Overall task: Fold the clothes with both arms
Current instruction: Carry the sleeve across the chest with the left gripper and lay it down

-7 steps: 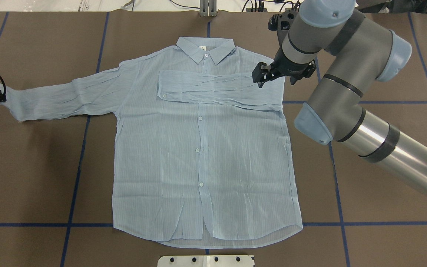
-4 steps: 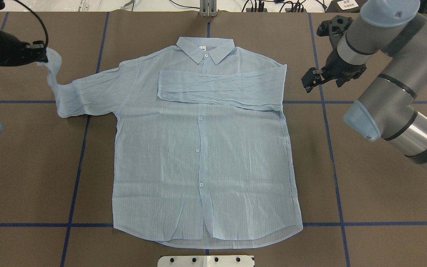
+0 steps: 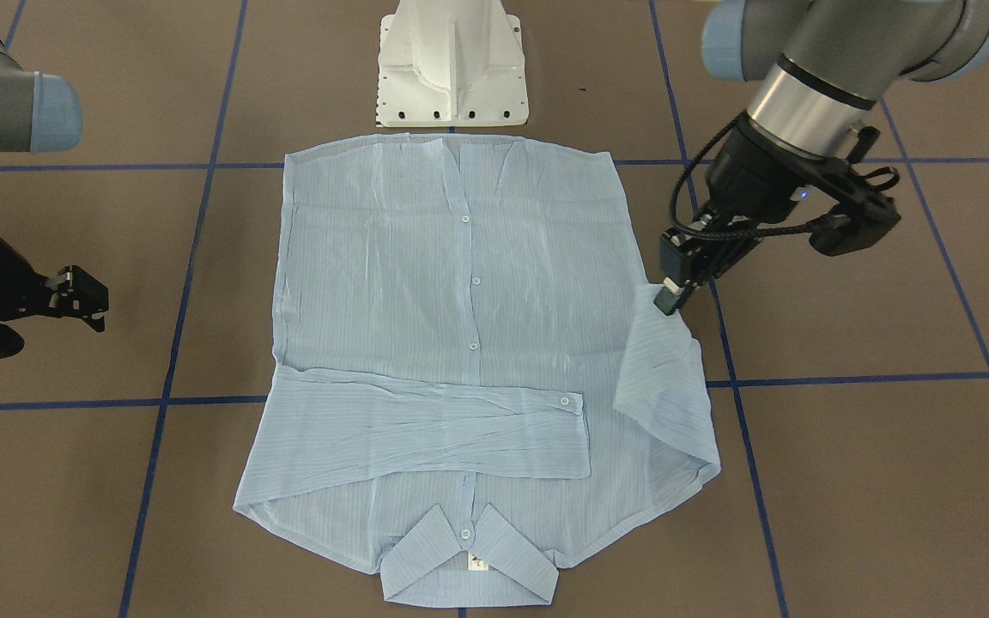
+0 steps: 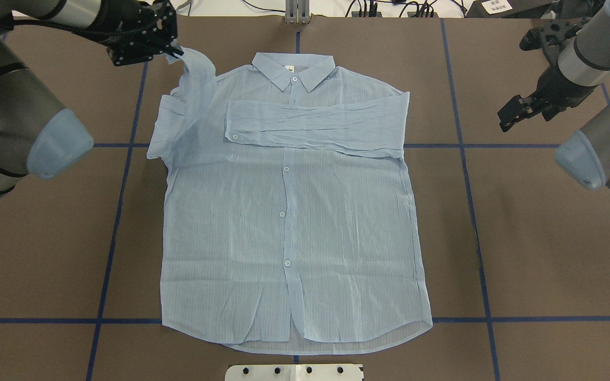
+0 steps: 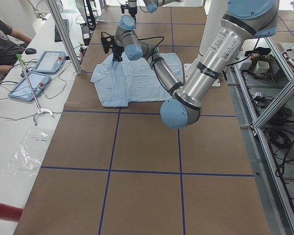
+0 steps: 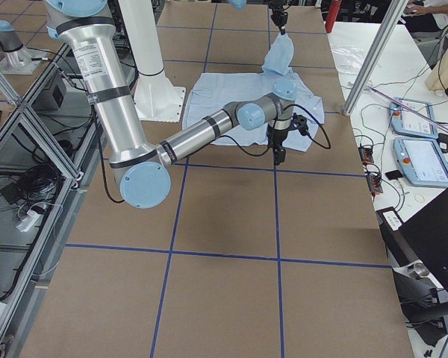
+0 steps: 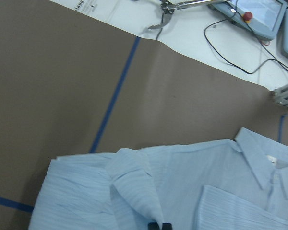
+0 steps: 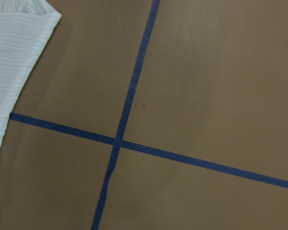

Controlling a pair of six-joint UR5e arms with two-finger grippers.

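Note:
The pale blue striped shirt (image 4: 289, 227) lies flat and buttoned, front up, with its collar (image 4: 293, 69) at the far side. One sleeve (image 4: 315, 127) is folded across the chest. My left gripper (image 4: 171, 52) is shut on the cuff of the other sleeve (image 4: 194, 84) and holds it above the shoulder. In the front view this gripper (image 3: 669, 299) pinches the sleeve (image 3: 662, 378), which drapes down. The left wrist view shows the sleeve (image 7: 134, 187) rising to the gripper (image 7: 159, 225). My right gripper (image 4: 510, 114) hangs open and empty, off the shirt's side (image 3: 87, 299).
The white pedestal base (image 3: 452, 64) stands at the shirt's hem side. Blue tape lines (image 8: 120, 141) cross the brown table cover. A bench with tablets and cables (image 5: 39, 73) runs along the far edge, where a person (image 5: 2, 36) sits. Bare brown table (image 4: 538, 254) flanks the shirt.
My left gripper has lifted the sleeve cuff from the table's left edge and carried it inward over the shoulder. My right gripper has drawn away to the right, off the folded sleeve.

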